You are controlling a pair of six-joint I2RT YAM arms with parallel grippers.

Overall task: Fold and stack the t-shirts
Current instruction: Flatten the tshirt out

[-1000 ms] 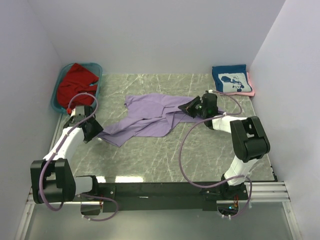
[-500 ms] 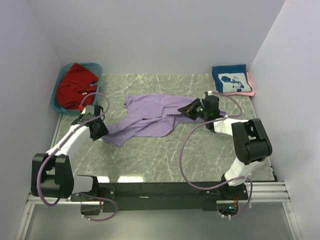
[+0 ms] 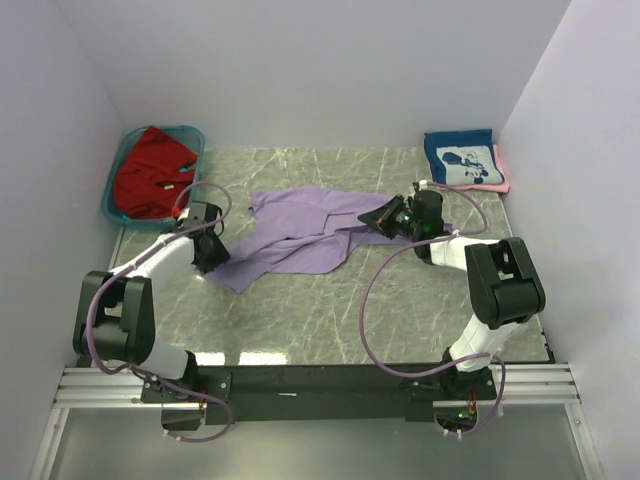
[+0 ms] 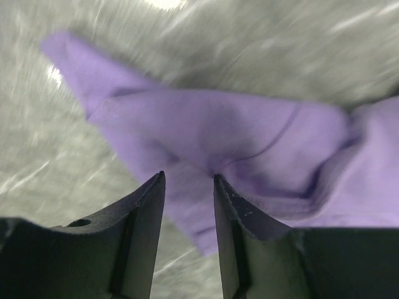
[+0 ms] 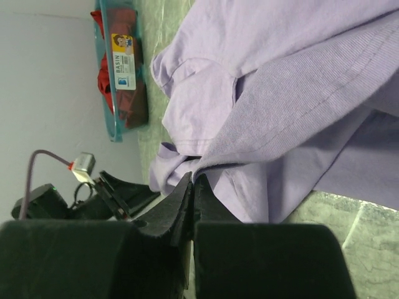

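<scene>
The lavender t-shirt [image 3: 300, 240] lies crumpled in the middle of the table. My right gripper [image 3: 380, 217] is shut on a fold at its right edge; the right wrist view shows the jaws [image 5: 194, 179] pinching the lavender cloth [image 5: 280, 93]. My left gripper [image 3: 213, 256] is open at the shirt's lower-left corner. In the left wrist view its jaws [image 4: 189, 179] stand apart just above the lavender cloth [image 4: 237, 137], with nothing between them. The red t-shirt [image 3: 150, 168] lies in the teal tub. The navy t-shirt [image 3: 460, 158] lies folded on the pink one [image 3: 502, 172].
The teal tub [image 3: 118, 165] stands at the back left corner, and it also shows in the right wrist view [image 5: 107, 68]. White walls close in the table on three sides. The folded stack sits at the back right corner.
My left gripper has moved right and away from me, from the table's left side to the shirt's lower-left corner. My right gripper has shifted slightly with the cloth still in it.
</scene>
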